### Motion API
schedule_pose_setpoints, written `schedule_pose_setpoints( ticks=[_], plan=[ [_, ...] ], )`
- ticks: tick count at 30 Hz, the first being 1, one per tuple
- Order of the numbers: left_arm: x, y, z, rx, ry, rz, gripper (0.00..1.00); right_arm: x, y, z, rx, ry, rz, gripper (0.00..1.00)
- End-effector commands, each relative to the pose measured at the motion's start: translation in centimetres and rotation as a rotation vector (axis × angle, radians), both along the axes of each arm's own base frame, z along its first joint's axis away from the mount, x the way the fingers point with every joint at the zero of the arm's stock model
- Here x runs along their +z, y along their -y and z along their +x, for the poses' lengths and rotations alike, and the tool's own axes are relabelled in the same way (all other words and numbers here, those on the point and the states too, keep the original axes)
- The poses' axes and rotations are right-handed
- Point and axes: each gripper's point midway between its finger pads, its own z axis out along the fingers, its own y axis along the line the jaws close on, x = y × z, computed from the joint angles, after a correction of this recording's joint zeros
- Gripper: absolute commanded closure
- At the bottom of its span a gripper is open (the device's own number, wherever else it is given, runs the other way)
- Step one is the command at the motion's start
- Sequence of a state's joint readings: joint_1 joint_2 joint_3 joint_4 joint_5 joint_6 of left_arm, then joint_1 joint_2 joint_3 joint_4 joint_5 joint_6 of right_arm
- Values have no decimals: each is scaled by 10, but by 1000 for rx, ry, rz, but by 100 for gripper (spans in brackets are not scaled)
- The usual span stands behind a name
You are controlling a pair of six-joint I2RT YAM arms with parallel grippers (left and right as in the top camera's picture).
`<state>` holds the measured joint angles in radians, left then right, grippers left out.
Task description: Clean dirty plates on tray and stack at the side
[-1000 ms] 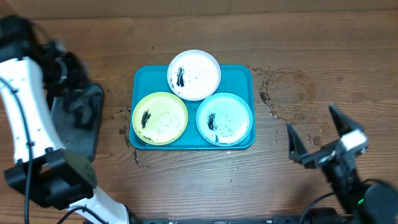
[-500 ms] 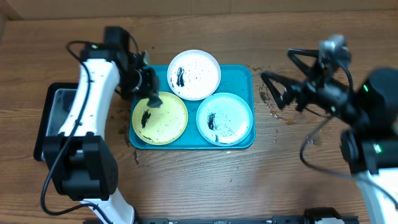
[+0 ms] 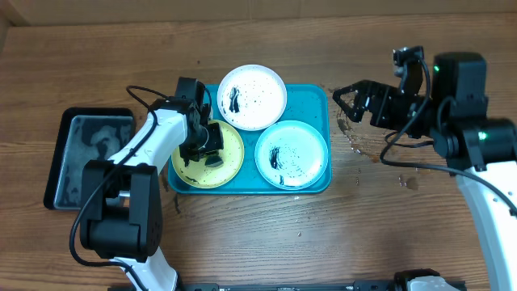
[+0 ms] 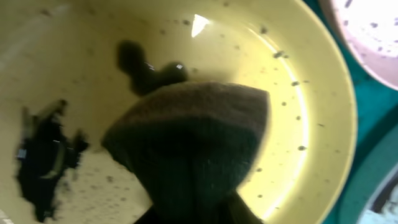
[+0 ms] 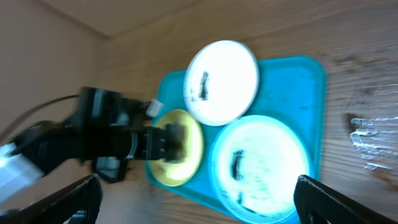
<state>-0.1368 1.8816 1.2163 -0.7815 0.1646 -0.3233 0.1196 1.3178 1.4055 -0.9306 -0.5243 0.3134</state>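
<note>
Your left gripper [image 3: 206, 145] is hanging low over the yellow-green round rimmed plate [image 3: 228, 174], which is sitting in the left front part of the large bright turquoise-blue rectangular plastic tray [image 3: 317, 99]. In the left wrist view a dark, coarse scrubbing pad [image 4: 193, 143] is filling the middle of the picture and lying against that plate's inner surface, with a thick black smear [image 4: 43, 168] showing just to its left. The pad is hiding the jaws, so you cannot tell whether they are clamping it or standing loose around it. The white round plate [image 3: 262, 101] is resting at the tray's far edge, and the pale aqua round plate [image 3: 305, 158] is lying in the right front part, both carrying black streaks and specks. Your right gripper [image 3: 347, 103] is standing spread wide and empty above the wooden worktop [image 3: 258, 242], just off the tray's far right corner, touching no plate. A smaller glossy black tray [image 3: 55, 174] is lying on the worktop to the left.
</note>
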Motion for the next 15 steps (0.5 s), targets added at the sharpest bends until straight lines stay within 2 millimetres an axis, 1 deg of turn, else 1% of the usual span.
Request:
schedule_pose_setpoints(
  ticks=[1,4,5,7,8,9,11,12,13,15],
  plan=[
    [0,-14,6,37,24,68,39,26,5,12,-54,104,-128,0],
    [8,-16,12,46,37,66,37,38,-17,13,3,162,-94,0],
    [15,-17,16,51,41,58,37,43,-28,11,40,183,-69,0],
    [29,-19,23,60,47,50,37,52,-42,8,93,214,-30,0],
    [38,-21,27,66,52,51,38,55,-49,7,118,230,-13,5],
    [49,-23,31,73,57,50,39,58,-55,8,135,250,-4,16],
    [68,-26,38,84,70,48,41,58,-60,14,118,259,-2,33],
    [80,-28,43,90,81,47,42,55,-60,19,79,235,8,34],
    [93,-31,47,97,97,45,42,51,-62,23,55,209,17,36],
    [117,-37,55,113,134,42,42,38,-73,27,80,173,23,39]
  ],
)
